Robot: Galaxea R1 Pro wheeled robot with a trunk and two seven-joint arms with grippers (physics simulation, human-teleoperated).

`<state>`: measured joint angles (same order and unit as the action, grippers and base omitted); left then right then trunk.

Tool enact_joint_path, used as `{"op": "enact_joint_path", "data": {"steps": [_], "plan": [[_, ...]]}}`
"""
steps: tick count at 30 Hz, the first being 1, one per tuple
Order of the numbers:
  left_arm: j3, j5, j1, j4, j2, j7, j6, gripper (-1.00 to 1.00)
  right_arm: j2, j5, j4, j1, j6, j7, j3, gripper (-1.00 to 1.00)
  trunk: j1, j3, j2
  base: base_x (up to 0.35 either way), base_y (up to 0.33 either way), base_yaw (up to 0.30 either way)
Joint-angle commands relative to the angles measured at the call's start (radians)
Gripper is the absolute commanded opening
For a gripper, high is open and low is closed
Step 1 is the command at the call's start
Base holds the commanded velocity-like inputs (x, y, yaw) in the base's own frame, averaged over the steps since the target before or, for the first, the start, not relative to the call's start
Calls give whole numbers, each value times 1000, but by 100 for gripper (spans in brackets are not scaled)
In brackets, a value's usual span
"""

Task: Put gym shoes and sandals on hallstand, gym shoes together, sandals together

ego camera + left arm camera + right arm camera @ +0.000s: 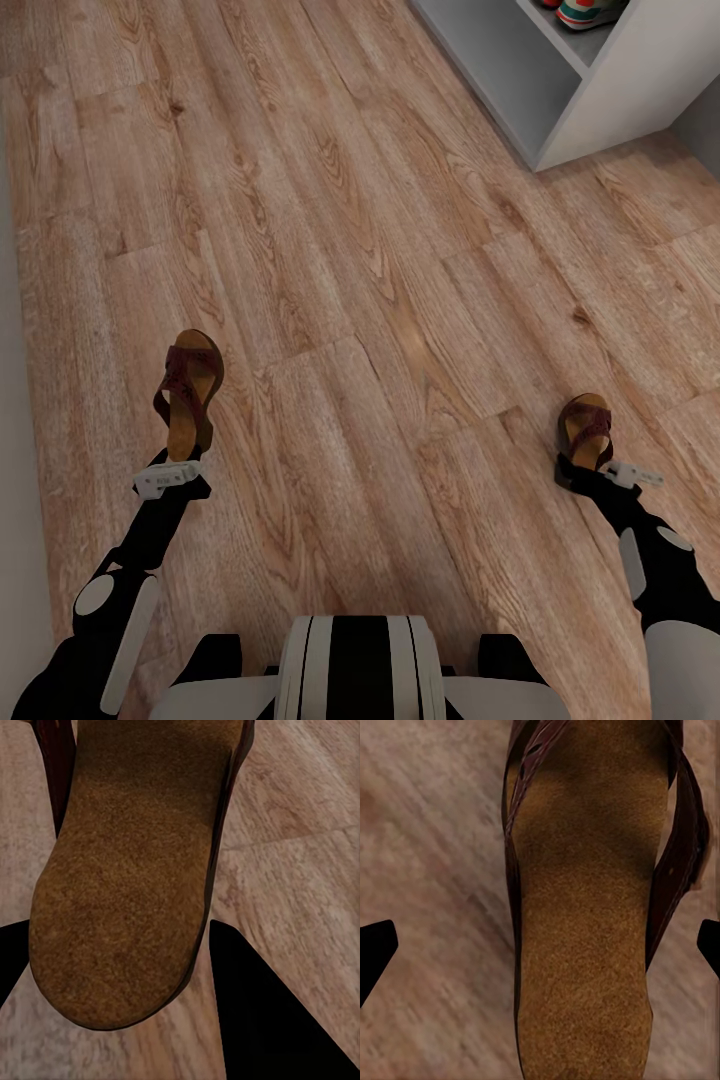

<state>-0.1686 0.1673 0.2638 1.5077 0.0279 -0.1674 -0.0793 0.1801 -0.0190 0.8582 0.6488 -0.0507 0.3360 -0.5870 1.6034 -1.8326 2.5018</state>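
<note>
A small dark brown open sandal with a tan footbed (189, 393) was held heel-first in the left claw (176, 462), whose black fingers (259, 1020) were seen closed on either side of the heel above the light brown wood-grain plank floor (380, 260). The second dark brown sandal (585, 428) was not yet gripped by the open right claw (590, 468), its fingertips (375, 949) flanking the footbed. At the far right, the grey-white hallstand (610, 100) was seen with a white, green-striped gym shoe (592, 12) on its shelf.
</note>
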Motion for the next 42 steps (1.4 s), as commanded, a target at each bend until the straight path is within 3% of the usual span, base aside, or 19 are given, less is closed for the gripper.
{"op": "enact_joint_path", "data": {"steps": [1,21,42], "plan": [[0,-3,0,0,0,-1,0,-100,0,0,0,0,0,0,0,100,0,0,0,0,0,0],[0,-3,0,0,0,-1,0,-100,1,0,-21,-1,1,0,-3,100,0,0,0,0,0,0],[0,-3,0,0,0,-1,0,-100,31,2,-77,0,5,-1,-4,100,0,0,0,0,0,0]]}}
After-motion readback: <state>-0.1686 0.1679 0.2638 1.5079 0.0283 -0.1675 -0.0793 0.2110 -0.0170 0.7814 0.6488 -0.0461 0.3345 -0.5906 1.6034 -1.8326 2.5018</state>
